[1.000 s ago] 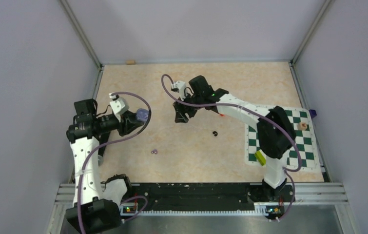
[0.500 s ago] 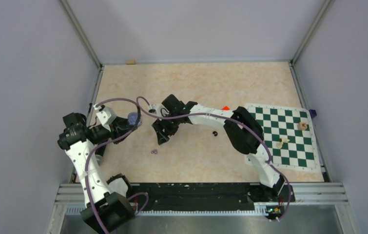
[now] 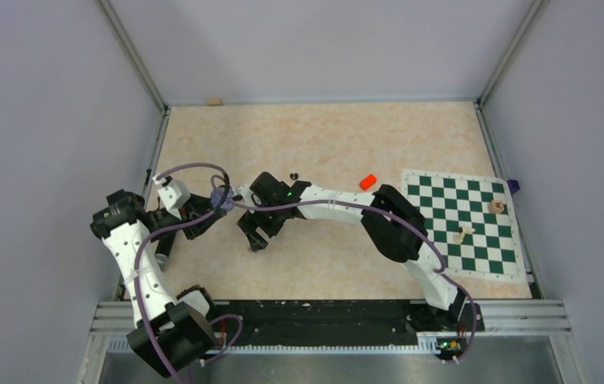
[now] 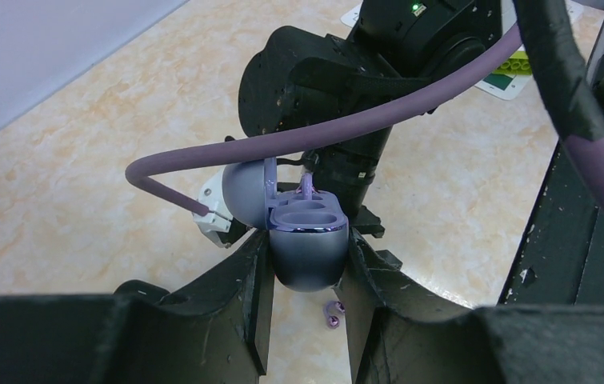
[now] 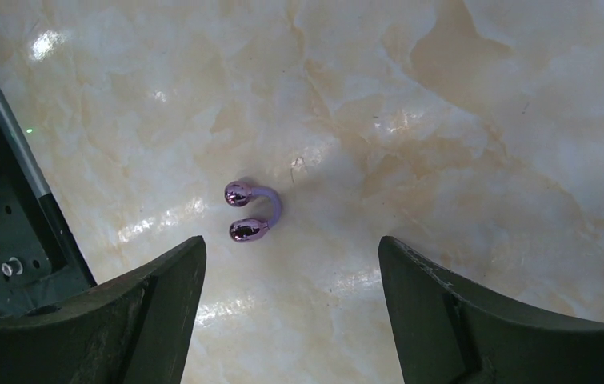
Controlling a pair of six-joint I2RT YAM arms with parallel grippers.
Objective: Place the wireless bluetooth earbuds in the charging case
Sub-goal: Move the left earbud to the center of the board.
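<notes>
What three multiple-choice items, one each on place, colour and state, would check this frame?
1. The small red block lies: A in a gripper; B on the beige marbled tabletop; C atop an arm.
2. The C-shaped glossy earbud below the right gripper is: A lilac-purple; B black; C white.
3. The rounded lilac charging case in the left gripper is: A shut; B lying on the table; C open-lidded.
B, bare tabletop surrounds the block; A, the right wrist view shows purple; C, its lid is hinged back.

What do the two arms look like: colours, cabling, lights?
The left arm and right arm have white links, black joint housings and black wedge-shaped fingers. A purple cable loops along each. A green light glows near the right wrist.
</notes>
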